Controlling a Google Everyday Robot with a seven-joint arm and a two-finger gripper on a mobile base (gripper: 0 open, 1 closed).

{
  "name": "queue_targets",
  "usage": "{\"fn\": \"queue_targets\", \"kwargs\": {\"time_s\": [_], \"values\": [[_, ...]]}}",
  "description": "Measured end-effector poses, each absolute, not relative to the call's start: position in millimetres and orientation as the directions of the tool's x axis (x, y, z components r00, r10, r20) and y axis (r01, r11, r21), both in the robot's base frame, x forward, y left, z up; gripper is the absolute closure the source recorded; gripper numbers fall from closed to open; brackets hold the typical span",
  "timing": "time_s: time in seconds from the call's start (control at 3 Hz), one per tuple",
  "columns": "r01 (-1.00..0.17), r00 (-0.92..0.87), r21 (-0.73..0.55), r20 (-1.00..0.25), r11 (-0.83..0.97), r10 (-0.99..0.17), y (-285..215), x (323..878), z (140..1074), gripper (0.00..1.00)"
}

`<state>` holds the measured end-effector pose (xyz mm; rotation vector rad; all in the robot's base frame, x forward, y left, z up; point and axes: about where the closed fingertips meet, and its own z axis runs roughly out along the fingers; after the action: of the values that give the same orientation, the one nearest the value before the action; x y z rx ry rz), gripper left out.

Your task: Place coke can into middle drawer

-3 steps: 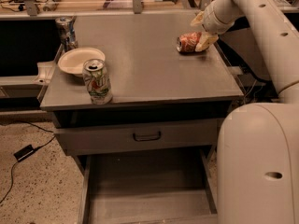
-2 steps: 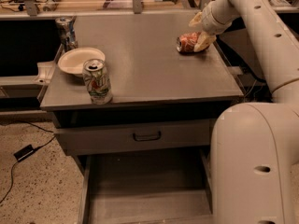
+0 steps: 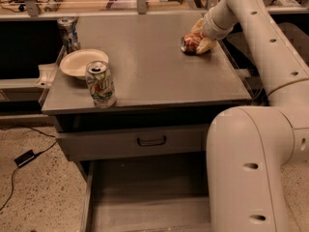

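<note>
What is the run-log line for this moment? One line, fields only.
gripper: at coke can | can: on counter, far right | middle drawer: open | placing: not yet done

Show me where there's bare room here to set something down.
The widest bare patch is the middle and front right of the cabinet top, between the white-green can and the coke can, where the gripper sits. The left edge is crowded: white-green can, white bowl, dark can. The open middle drawer has a bare floor too.
</note>
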<state>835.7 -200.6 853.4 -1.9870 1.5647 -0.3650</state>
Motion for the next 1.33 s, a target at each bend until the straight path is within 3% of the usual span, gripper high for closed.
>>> {"fn": "queue_targets", "kwargs": {"time_s": [0.67, 1.0, 1.33], "values": [[-0.791, 0.317, -0.590, -0.166, -0.164, -0.934, -196, 828, 856, 0.86], [-0.753, 0.408, -0.642, -0.282, -0.145, -0.869, -195, 809, 875, 1.00], [-0.701, 0.511, -0.698, -0.346, -0.148, -0.787, -189, 776, 913, 1.00]]}}
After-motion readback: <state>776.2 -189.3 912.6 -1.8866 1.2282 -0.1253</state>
